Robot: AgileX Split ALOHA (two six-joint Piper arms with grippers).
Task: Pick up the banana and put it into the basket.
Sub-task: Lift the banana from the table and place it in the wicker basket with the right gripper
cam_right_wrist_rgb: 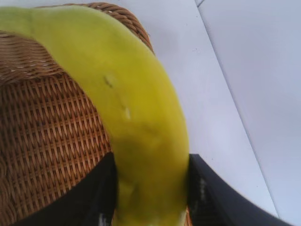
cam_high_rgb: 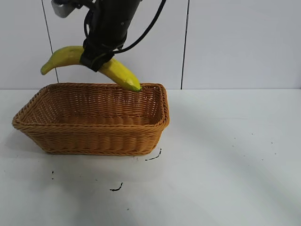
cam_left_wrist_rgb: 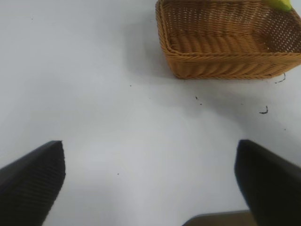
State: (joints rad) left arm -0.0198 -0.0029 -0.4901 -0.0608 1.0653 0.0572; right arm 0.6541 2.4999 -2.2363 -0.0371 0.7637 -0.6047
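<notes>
The yellow banana [cam_high_rgb: 120, 71] hangs in the air over the back rim of the orange-brown wicker basket [cam_high_rgb: 94, 136], its greenish tip pointing down at the far right corner. My right gripper [cam_high_rgb: 98, 59] is shut on the banana's middle. In the right wrist view the banana [cam_right_wrist_rgb: 127, 103] fills the gap between the black fingers [cam_right_wrist_rgb: 94, 193], with the basket [cam_right_wrist_rgb: 42, 136] below. My left gripper [cam_left_wrist_rgb: 150, 181] is open and empty above bare table, well away from the basket [cam_left_wrist_rgb: 225, 61]; the banana's tip [cam_left_wrist_rgb: 282, 4] just shows there. The left arm is out of the exterior view.
The basket stands on a white table [cam_high_rgb: 225, 155] with small black marks [cam_high_rgb: 116, 188] in front of it. A white panelled wall [cam_high_rgb: 235, 42] rises behind. A brown edge [cam_left_wrist_rgb: 221, 219] shows under the left gripper.
</notes>
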